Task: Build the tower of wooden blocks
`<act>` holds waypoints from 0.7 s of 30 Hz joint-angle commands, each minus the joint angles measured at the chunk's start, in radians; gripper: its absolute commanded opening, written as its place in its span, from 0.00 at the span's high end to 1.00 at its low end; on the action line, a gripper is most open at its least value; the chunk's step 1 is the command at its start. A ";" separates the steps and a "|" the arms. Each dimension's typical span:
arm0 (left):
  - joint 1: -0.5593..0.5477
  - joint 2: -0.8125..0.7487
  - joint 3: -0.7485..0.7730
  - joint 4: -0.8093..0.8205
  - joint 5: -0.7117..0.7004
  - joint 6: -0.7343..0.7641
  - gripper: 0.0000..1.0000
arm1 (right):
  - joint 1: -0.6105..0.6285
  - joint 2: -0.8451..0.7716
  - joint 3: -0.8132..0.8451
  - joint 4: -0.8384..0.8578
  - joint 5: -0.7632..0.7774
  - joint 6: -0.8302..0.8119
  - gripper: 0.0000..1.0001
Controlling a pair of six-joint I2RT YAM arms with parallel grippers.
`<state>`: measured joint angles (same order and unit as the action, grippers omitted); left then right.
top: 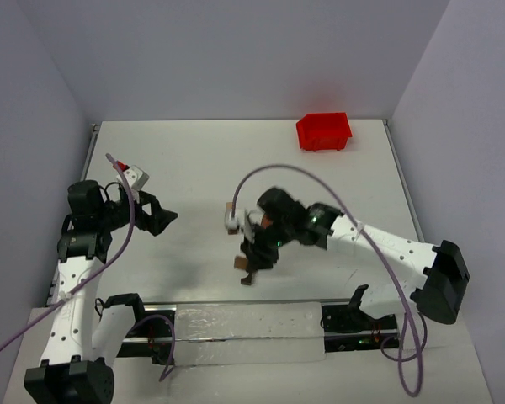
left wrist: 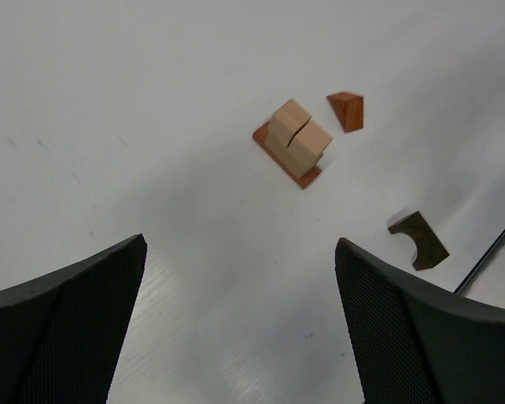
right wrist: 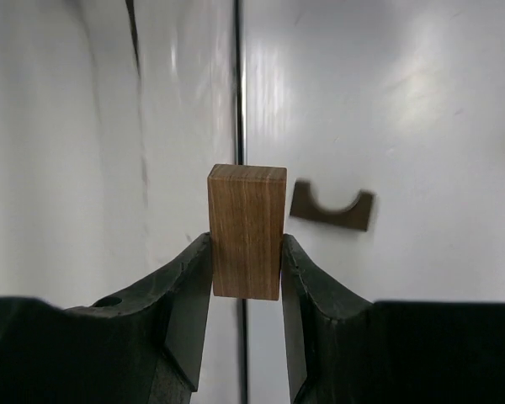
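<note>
**Right hand clamped on one block; left hand apart and empty**

You had the right hand (right wrist: 246, 268) clamped on a brown rectangular wooden block (right wrist: 247, 210). It was gripped by its long sides and stood upright between the fingers, with its upper half clear of them. In the right wrist view, a dark brown wooden arch block (right wrist: 332, 206) lay flat on the white desk (top: 202, 160), near the held piece but not touching it.

Your left hand (left wrist: 240, 328) had its fingers (left wrist: 67, 328) wide apart with nothing between them, over bare desk. Ahead of it stood the tower (left wrist: 293, 139), which consisted of two pale tan wooden blocks set close together on a flat reddish-brown wooden piece. A reddish-brown wooden wedge (left wrist: 347, 109) lay near the tower, apart from it.

A red plastic bin (top: 324, 131) sat at the far right of the desk, well apart from both hands.
</note>
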<state>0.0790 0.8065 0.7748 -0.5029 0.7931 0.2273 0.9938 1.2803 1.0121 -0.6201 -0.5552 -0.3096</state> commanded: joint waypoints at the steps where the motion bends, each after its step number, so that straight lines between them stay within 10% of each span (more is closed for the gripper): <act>1: -0.008 -0.100 -0.032 0.199 0.150 -0.083 0.01 | -0.230 0.022 0.143 0.051 -0.490 0.260 1.00; 5: -0.044 -0.126 0.006 0.323 0.182 -0.093 0.01 | -0.346 0.060 0.172 0.281 -0.840 0.580 1.00; 9: -0.117 -0.093 0.066 0.320 0.213 -0.052 0.02 | -0.365 0.029 0.086 0.884 -0.946 1.064 1.00; 18: -0.363 -0.114 0.023 0.612 0.042 -0.184 0.04 | -0.499 0.209 0.110 2.161 -0.691 2.150 1.00; 21: -0.393 -0.109 0.048 0.657 0.014 -0.201 0.04 | -0.567 0.277 0.114 2.269 -0.578 2.301 1.00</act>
<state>-0.2786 0.6930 0.7872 -0.0041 0.8744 0.0777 0.5093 1.4540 1.1092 1.0580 -1.3042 1.5362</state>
